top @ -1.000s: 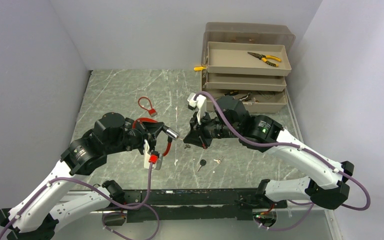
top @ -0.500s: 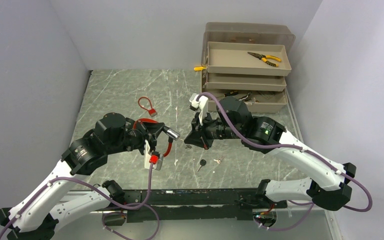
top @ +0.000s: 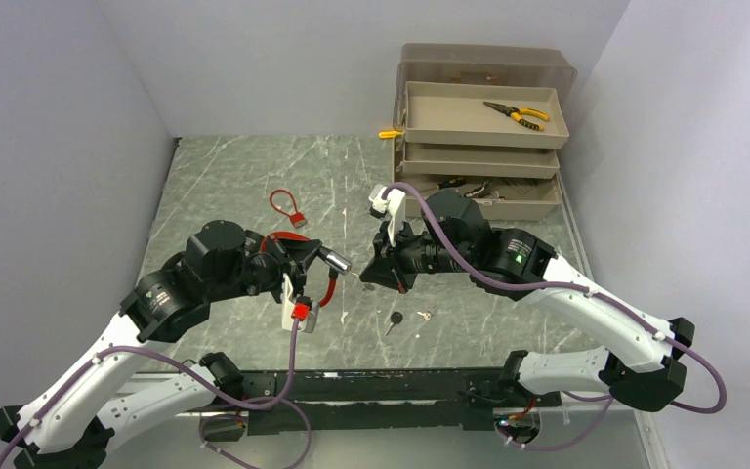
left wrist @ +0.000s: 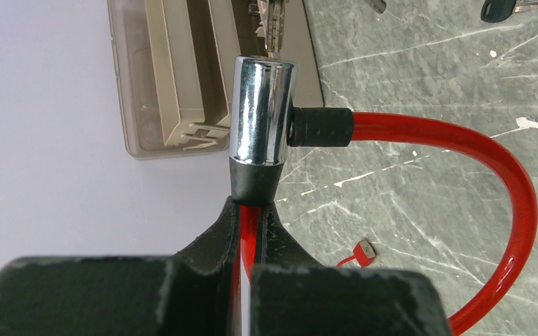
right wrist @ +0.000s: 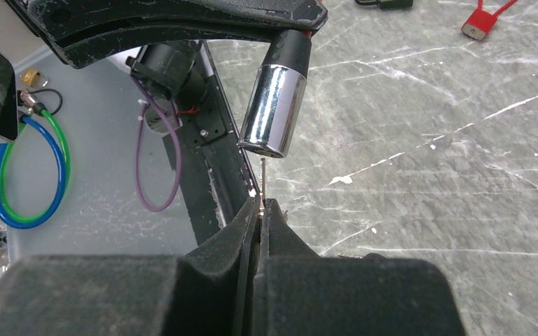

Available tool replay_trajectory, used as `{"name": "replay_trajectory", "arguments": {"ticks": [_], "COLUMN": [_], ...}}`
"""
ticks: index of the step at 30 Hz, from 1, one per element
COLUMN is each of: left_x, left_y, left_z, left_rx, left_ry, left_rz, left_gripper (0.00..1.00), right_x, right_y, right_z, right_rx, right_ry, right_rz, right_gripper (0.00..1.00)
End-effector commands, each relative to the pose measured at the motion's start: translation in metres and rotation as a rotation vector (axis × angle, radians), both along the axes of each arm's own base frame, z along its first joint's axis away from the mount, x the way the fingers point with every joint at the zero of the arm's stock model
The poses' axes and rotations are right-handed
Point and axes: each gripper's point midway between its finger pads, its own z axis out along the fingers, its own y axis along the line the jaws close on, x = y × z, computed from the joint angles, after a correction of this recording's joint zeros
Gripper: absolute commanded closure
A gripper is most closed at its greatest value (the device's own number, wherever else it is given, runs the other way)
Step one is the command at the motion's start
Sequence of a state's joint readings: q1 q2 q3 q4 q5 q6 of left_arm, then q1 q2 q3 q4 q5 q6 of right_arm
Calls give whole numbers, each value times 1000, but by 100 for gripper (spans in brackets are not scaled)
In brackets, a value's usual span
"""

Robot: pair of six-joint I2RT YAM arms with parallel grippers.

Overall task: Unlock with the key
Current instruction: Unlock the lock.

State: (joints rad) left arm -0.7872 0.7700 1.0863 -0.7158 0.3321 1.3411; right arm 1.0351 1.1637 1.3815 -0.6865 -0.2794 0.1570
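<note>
Held key (right wrist: 263,180) pinched in right pincer (right wrist: 260,210) nearly against lock cylinder (right wrist: 274,108) ahead, ready for insertion; kept cable (left wrist: 462,140) clamped in left pincer (left wrist: 251,217).

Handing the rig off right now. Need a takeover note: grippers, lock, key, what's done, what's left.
Left gripper: shut on the cable lock, pinching the red cable just behind the chrome cylinder and holding it above the table.
Right gripper: shut on the key, blade pointing at the cylinder's end face.
Done: lock and key are both picked up and roughly lined up.
Left: key not yet inserted. Push it in, turn, and pull the cable end free.
Two spare keys lie on the table between the arms.
</note>
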Motion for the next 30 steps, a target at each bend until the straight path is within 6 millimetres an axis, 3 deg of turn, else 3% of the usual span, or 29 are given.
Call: {"name": "replay_trajectory", "arguments": {"ticks": [1, 12, 30], "left_x": [-2, -5, -8], "left_y": [-6, -7, -8], "left_z": [28, 29, 31], "left_rx": [-79, -81, -85], "left_ry": [-60, -49, -48], "left_rz": [-22, -41, -57], "left_gripper": [100, 100, 100], "right_x": [1, 7, 17], "right_y": [4, 5, 3], "right_z": [21, 22, 5], "right_rx": [72, 78, 45], "right_ry": [-55, -78, -74], "right_rz": [9, -8, -34], "right_gripper": [100, 100, 100]}}
